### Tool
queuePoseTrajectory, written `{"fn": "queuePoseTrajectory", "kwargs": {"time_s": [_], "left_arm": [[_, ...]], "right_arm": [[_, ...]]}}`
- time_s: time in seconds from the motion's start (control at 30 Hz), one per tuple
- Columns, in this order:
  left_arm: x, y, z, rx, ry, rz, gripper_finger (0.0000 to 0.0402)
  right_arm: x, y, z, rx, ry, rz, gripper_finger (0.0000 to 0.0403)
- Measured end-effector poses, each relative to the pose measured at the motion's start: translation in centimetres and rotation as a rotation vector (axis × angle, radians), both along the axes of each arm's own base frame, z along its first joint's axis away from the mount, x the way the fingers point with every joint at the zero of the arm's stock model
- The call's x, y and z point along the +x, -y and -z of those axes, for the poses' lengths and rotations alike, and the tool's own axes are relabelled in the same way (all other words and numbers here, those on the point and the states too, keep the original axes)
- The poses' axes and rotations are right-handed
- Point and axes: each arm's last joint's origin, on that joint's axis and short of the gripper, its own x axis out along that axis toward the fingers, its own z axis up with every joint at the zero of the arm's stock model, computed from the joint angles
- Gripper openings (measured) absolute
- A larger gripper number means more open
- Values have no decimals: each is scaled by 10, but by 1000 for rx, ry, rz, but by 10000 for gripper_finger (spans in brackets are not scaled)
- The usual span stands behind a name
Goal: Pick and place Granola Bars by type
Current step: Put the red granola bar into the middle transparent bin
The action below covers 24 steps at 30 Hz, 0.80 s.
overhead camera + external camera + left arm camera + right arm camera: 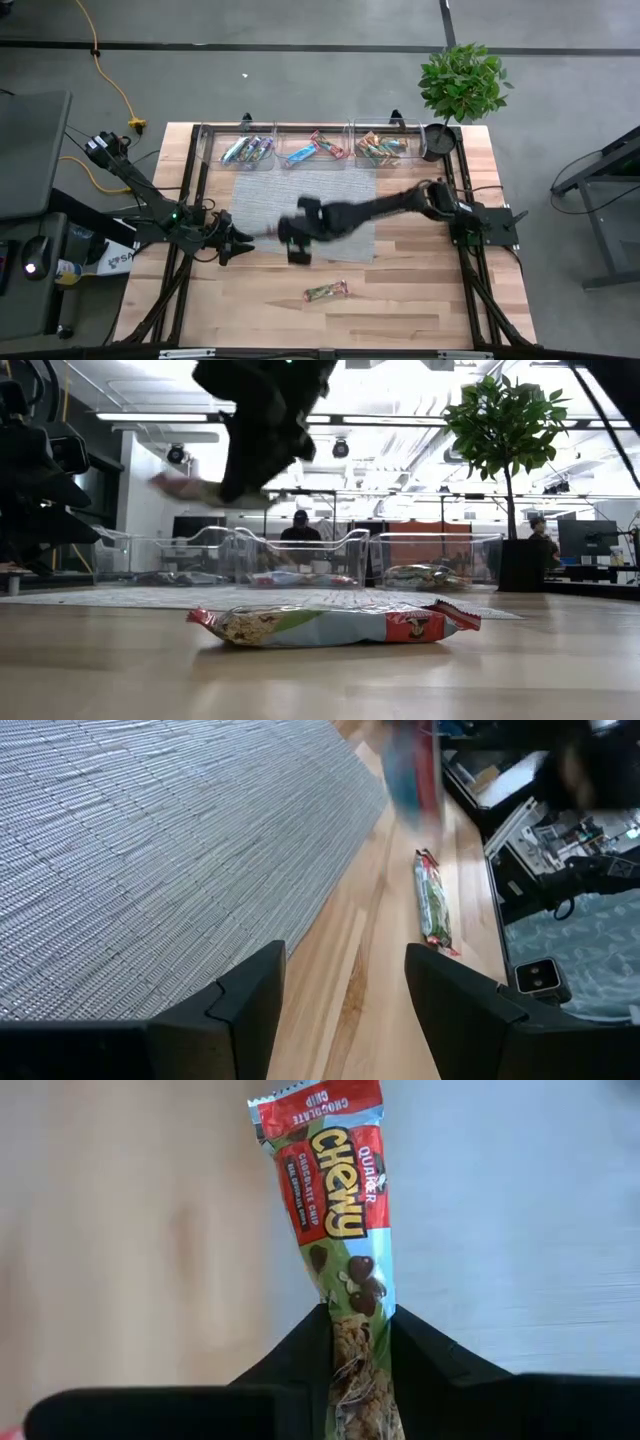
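My right gripper [296,238] [360,1332] hangs over the near left part of the grey mat [300,205], shut on a red-and-blue Chewy granola bar [335,1190] that shows blurred in the low view [190,488]. Another bar, with a red, pale blue and green wrapper [326,291] [330,625] [433,905], lies flat on the wooden table nearer the front edge. More bars lie in three clear bins at the far edge: [247,150], [313,150], [380,148]. My left gripper [235,246] [345,995] waits open, low by the mat's left edge. My right gripper pinches the Chewy bar between its two fingers [300,1355] at one end of the wrapper [358,1305]. The rest of the bar sticks out forward past the fingertips. The bar is lifted clear of the table and lies roughly level in the air.
A potted plant [460,85] stands at the table's far right corner, beside the right bin. Bare wood [420,300] lies around the loose bar. Beyond the table, people sit at desks [300,530]. A yellow cable [115,85] runs on the floor at left.
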Motion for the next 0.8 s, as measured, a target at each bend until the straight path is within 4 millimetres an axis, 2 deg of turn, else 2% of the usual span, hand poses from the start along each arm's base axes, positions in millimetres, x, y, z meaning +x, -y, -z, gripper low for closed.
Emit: {"fn": "queuePoseTrajectory", "kwargs": {"time_s": [0.13, 0.23, 0.33, 0.43, 0.53, 0.67, 0.8], "left_arm": [[0, 0, 0, 0, 0, 0, 206], [0, 0, 0, 0, 0, 1, 206], [0, 0, 0, -1, -1, 3, 206], [0, 0, 0, -1, -1, 3, 206], [0, 0, 0, -1, -1, 3, 206], [0, 0, 0, -2, -1, 3, 206], [0, 0, 0, -9, -1, 0, 206]], "right_arm": [[5, 52, -33, -104, 17, 138, 73], [3, 101, -52, -156, 18, 247, 73], [-3, 153, -63, -159, 18, 352, 73], [-14, 201, -63, -125, 2, 437, 73], [-27, 239, -58, -78, -24, 500, 73], [-41, 273, -48, -17, -56, 541, 73], [-50, 291, -40, 33, -69, 555, 87]]}}
